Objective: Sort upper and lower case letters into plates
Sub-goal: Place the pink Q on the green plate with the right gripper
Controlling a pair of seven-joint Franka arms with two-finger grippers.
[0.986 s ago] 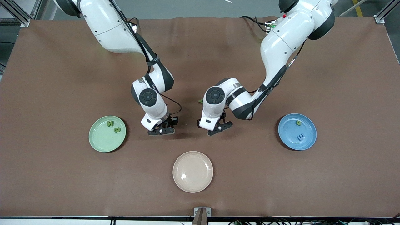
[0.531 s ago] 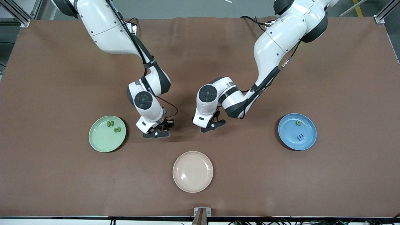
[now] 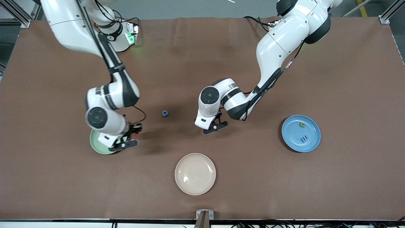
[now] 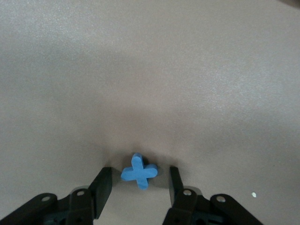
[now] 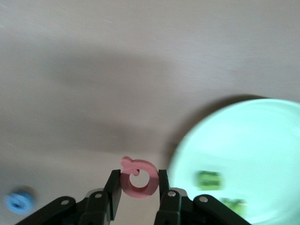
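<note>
While gripped, pink letter (image 5: 139,178): pinched between the fingers of the right gripper (image 3: 124,143), up in the air at the edge of the mint green plate (image 3: 95,146).
Mint green plate: toward the right arm's end of the table; green letters (image 5: 209,180) lie in it (blurred, unreadable).
Left gripper (image 3: 212,125): low over the mat mid-table, fingers (image 4: 102,183) spread, apart from the piece between them.
Blue cross-shaped letter (image 4: 139,171): flat on the mat between those fingers.
Blue G (image 3: 165,113): alone on the mat, between the two grippers.
Sky blue plate (image 3: 311,139): toward the left arm's end; holds a green letter (image 3: 302,124) and a blue letter (image 3: 304,138).
Beige plate (image 3: 195,174): nearest the front camera.
</note>
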